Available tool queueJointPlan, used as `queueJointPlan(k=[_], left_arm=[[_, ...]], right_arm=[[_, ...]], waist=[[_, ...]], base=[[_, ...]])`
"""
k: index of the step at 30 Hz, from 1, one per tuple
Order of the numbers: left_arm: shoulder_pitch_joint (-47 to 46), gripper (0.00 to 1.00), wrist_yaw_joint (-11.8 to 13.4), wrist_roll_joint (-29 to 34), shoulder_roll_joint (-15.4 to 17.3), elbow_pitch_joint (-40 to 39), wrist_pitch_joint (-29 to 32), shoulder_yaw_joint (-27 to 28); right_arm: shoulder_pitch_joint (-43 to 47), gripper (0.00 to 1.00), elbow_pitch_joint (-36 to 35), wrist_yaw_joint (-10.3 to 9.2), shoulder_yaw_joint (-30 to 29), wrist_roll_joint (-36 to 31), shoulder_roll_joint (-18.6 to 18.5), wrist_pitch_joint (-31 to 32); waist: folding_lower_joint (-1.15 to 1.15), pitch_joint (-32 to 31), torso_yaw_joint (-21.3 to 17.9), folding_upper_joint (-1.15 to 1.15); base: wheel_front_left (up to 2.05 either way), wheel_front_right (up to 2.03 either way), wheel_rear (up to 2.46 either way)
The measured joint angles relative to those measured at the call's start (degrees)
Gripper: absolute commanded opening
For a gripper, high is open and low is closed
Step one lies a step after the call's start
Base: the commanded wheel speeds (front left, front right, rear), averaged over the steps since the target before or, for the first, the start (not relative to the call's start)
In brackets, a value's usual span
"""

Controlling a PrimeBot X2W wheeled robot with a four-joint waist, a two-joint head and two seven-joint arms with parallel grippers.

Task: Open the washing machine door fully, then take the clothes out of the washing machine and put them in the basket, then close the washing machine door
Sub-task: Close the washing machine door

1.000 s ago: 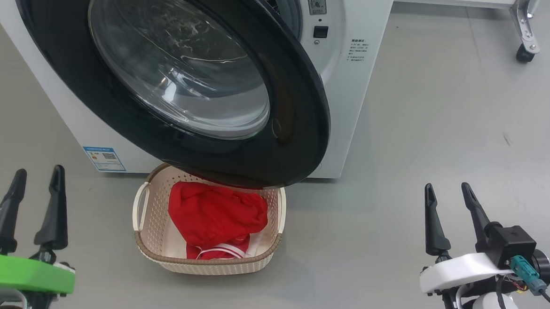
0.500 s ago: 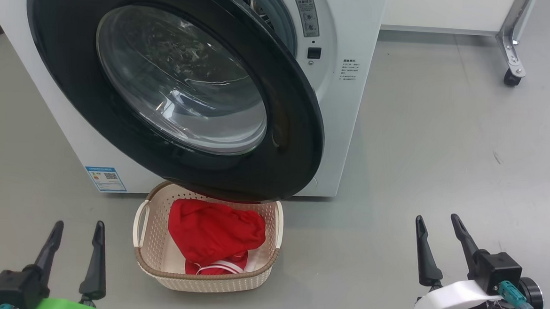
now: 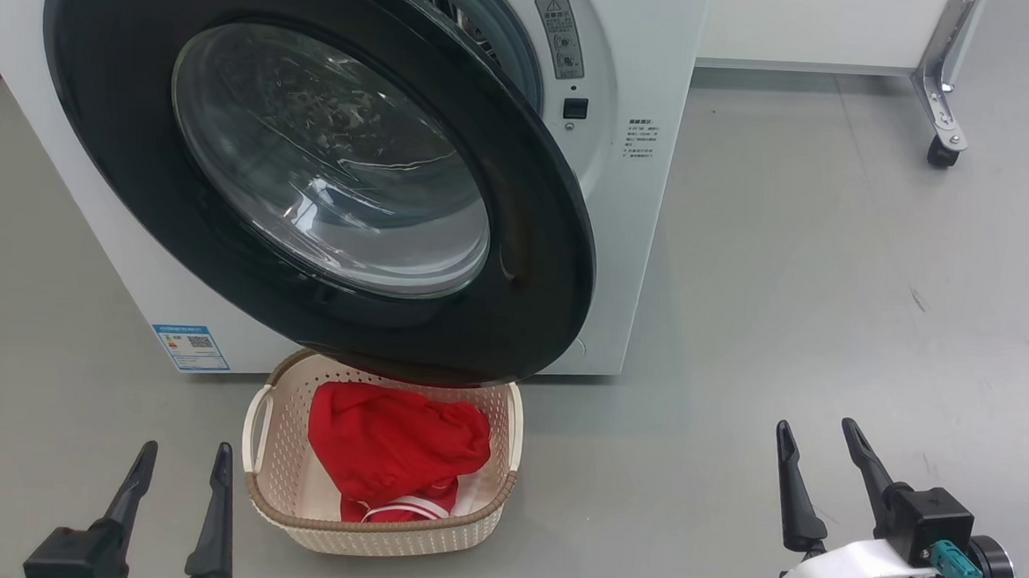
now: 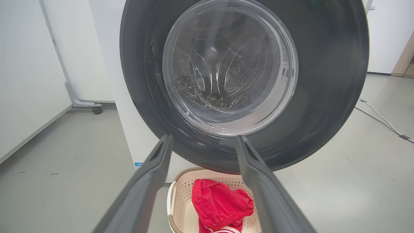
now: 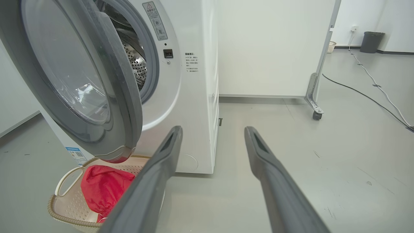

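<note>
The white washing machine (image 3: 640, 243) stands ahead with its black-rimmed door (image 3: 533, 264) swung partway out, the grey-ringed drum mouth (image 5: 137, 64) showing behind it. Under the door's lower edge sits the cream basket (image 3: 378, 533) with the red clothes (image 3: 396, 446) lying in it. My left gripper (image 3: 187, 448) is open and empty, low on the basket's left. In the left wrist view the left gripper (image 4: 204, 138) points at the door glass (image 4: 226, 64), above the clothes (image 4: 220, 207). My right gripper (image 3: 816, 425) is open and empty, well right of the machine over bare floor; the right wrist view shows the right gripper (image 5: 213, 129) aimed past the machine's corner.
A white panel on castors (image 3: 935, 152) stands behind and right of the machine. A cable (image 5: 372, 94) runs across the floor toward a dark bin (image 5: 372, 42) at the far wall. Open grey floor lies to the right of the machine.
The head view has shifted, so the whole scene sits lower. Both grippers have dropped toward its bottom edge, the left one also nearer the basket. Both stay open.
</note>
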Motion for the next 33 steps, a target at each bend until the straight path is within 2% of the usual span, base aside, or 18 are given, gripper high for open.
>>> queueJointPlan(k=[23, 25, 26, 33], left_arm=[[0.36, 1.0, 1.29, 1.32, -0.78, 0.9, 0.0, -0.51], [0.36, 1.0, 1.33, 1.34, -0.8, 0.91, 0.0, -0.51], [0.36, 1.0, 1.33, 1.34, -0.81, 0.91, 0.0, -0.51], [0.35, 1.0, 1.52, 1.4, -1.04, 0.66, 0.0, -0.58]], right_arm=[[0.03, 0.99, -0.81, -0.47, 0.04, 0.0, 0.14, 0.0], [0.03, 0.37, -0.82, -0.47, 0.04, 0.0, 0.16, 0.0], [0.04, 0.0, -0.83, -0.47, 0.04, 0.0, 0.19, 0.0], [0.04, 0.0, -1.35, -0.46, -0.05, 0.01, 0.26, 0.0]], waist=[[0.0, 0.29, -0.57, 0.0], [0.0, 0.3, -0.58, 0.0], [0.0, 0.32, -0.59, 0.0], [0.0, 0.84, -0.52, 0.0]], base=[[0.0, 0.0, 0.0], [0.0, 0.0, 0.0], [0.0, 0.0, 0.0], [0.0, 0.0, 0.0]])
